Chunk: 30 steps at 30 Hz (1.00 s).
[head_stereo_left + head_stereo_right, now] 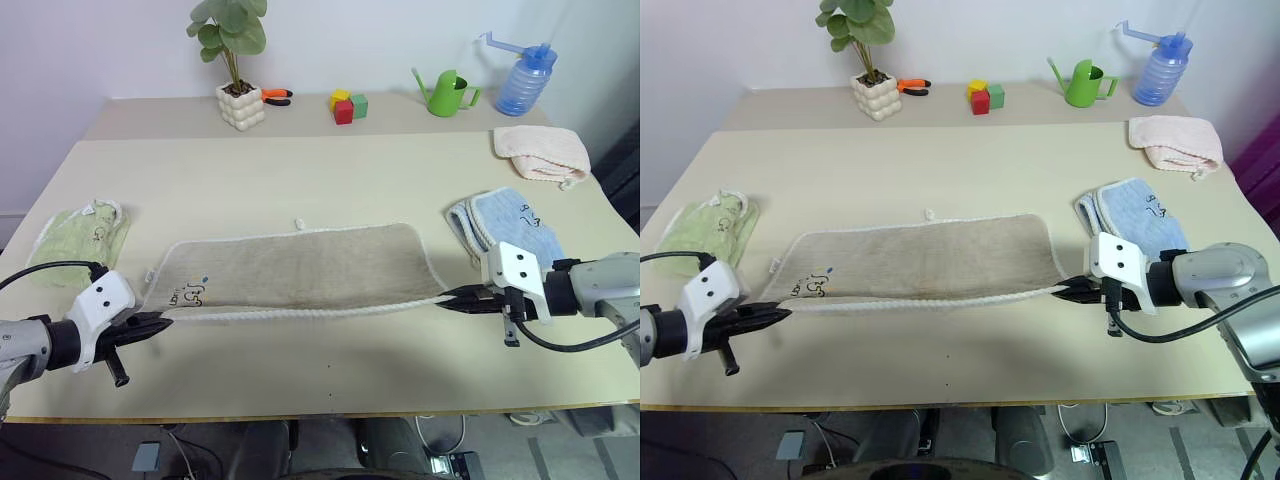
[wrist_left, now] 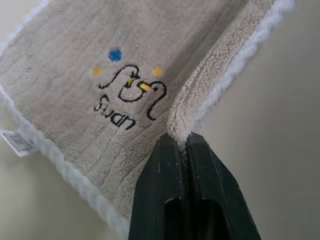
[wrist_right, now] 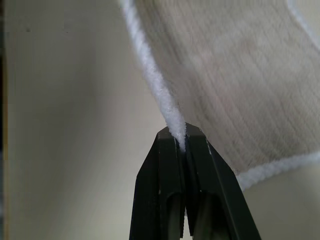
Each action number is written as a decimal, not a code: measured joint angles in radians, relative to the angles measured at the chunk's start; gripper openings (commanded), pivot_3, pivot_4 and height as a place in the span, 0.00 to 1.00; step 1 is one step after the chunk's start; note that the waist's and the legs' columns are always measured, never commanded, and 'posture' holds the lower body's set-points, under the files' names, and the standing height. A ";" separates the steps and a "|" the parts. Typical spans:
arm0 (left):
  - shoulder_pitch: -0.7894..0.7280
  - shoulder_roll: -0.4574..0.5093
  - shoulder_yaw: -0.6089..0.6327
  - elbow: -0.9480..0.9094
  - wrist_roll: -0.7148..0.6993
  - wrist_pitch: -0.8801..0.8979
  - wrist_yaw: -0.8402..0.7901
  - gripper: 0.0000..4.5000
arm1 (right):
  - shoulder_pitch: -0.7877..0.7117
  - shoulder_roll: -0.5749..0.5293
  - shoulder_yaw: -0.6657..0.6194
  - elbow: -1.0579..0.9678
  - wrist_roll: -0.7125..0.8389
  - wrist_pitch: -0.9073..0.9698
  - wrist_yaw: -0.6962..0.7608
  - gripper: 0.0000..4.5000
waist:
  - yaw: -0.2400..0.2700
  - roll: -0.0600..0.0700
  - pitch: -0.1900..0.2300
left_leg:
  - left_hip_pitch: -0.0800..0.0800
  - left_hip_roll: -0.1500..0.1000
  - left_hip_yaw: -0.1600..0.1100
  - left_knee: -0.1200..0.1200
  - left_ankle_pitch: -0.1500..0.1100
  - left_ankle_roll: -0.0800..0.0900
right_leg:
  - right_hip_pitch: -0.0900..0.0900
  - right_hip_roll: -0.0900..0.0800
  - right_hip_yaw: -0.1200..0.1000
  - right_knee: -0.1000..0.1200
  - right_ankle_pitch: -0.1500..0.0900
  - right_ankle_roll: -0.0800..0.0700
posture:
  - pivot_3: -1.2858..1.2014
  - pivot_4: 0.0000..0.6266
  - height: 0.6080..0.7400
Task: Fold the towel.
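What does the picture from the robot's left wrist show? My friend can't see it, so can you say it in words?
The robot's left hand pinches a folded corner of the tan towel between its two shut black fingers. The fluffy towel has a white corded edge, a stitched swan with a short word, and a small white tag, and lies on a pale table.

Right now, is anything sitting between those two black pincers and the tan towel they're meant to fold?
Nothing visible. The left tool is shut on the towel at one near corner, and the right tool is shut on its white corded edge at the other.
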 measured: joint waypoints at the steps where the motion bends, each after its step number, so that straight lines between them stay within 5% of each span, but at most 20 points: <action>1: -0.037 -0.003 -0.010 0.020 0.007 -0.011 0.012 0.00 | -0.042 0.028 0.004 0.018 -0.019 -0.010 -0.028 0.00 | 0.000 0.000 0.000 | 0.000 0.000 0.000 0.001 0.000 0.000 | 0.000 0.000 0.000 0.000 0.000 0.000 | 0.52 0.24 0.90; 8: -0.404 -0.085 -0.209 0.309 0.158 -0.151 0.155 0.00 | -0.326 0.196 0.156 0.313 -0.237 -0.143 -0.213 0.00 | -0.001 -0.001 -0.001 | -0.002 -0.002 0.001 0.000 0.000 -0.001 | -0.004 0.001 0.000 0.003 0.003 0.004 | 0.52 0.24 0.90; 14: -0.530 -0.134 -0.318 0.497 0.237 -0.252 0.177 0.00 | -0.416 0.287 0.225 0.521 -0.332 -0.245 -0.259 0.00 | -0.001 -0.001 -0.001 | -0.018 -0.002 0.003 0.001 0.001 -0.001 | -0.022 0.000 0.001 0.006 0.003 0.004 | 0.52 0.24 0.90; 22: -0.569 -0.162 -0.363 0.583 0.277 -0.298 0.185 0.00 | -0.444 0.328 0.236 0.632 -0.370 -0.321 -0.264 0.00 | -0.003 -0.001 -0.001 | -0.019 -0.002 0.003 0.001 0.001 -0.001 | -0.023 0.000 0.001 0.006 0.003 0.004 | 0.52 0.24 0.90; 23: -0.569 -0.164 -0.363 0.583 0.276 -0.294 0.185 0.07 | -0.444 0.334 0.236 0.638 -0.375 -0.324 -0.268 0.00 | -0.003 -0.001 -0.001 | -0.019 -0.002 0.003 0.001 0.001 -0.001 | -0.023 0.000 0.001 0.006 0.003 0.004 | 0.52 0.24 0.90; 26: -0.574 -0.177 -0.353 0.587 0.273 -0.273 0.208 0.32 | -0.444 0.348 0.231 0.656 -0.377 -0.325 -0.296 0.19 | -0.003 -0.001 -0.001 | -0.019 -0.002 0.003 0.001 0.001 -0.001 | -0.023 0.000 0.001 0.007 0.003 0.004 | 0.52 0.24 0.90; 30: -0.575 -0.204 -0.321 0.609 0.292 -0.288 0.320 0.75 | -0.444 0.350 0.210 0.657 -0.382 -0.330 -0.354 0.60 | -0.002 -0.001 -0.001 | -0.019 -0.002 0.003 0.002 0.001 -0.001 | -0.023 0.000 0.001 0.007 0.003 0.004 | 0.52 0.24 0.90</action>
